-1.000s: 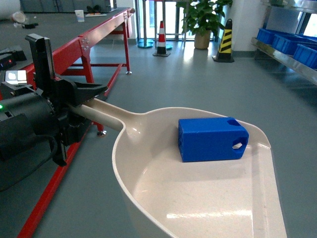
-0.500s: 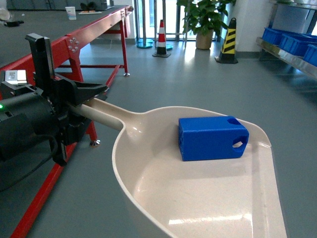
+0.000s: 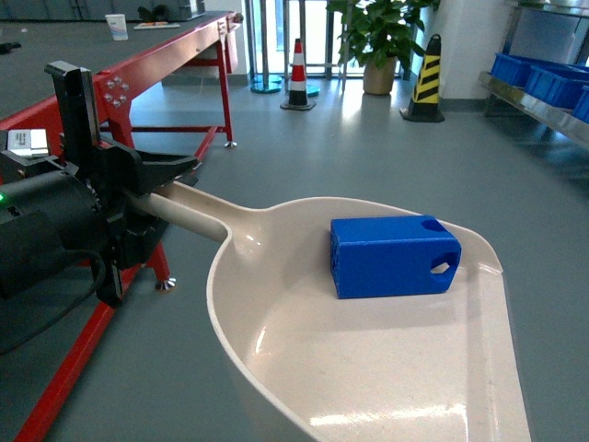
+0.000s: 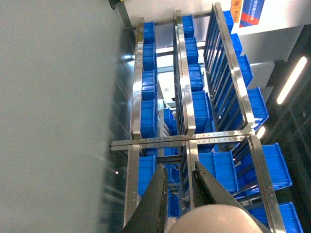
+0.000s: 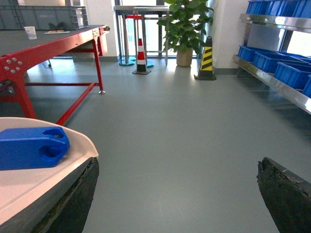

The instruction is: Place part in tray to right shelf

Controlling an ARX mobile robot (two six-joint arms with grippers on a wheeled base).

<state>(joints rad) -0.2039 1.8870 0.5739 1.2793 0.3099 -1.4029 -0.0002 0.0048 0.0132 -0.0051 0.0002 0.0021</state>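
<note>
Background slid; part [image 3: 394,257] rides tray [image 3: 368,368].

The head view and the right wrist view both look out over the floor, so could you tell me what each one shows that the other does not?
Only the head view shows the left gripper clamped on the tray's handle, and the tray's whole bowl. Only the right wrist view shows the right gripper's dark fingers, spread apart with nothing between them. Both show the blue part lying in the beige tray, the red table, the striped cones, the potted plant and the blue crates on the steel shelf at right.
</note>
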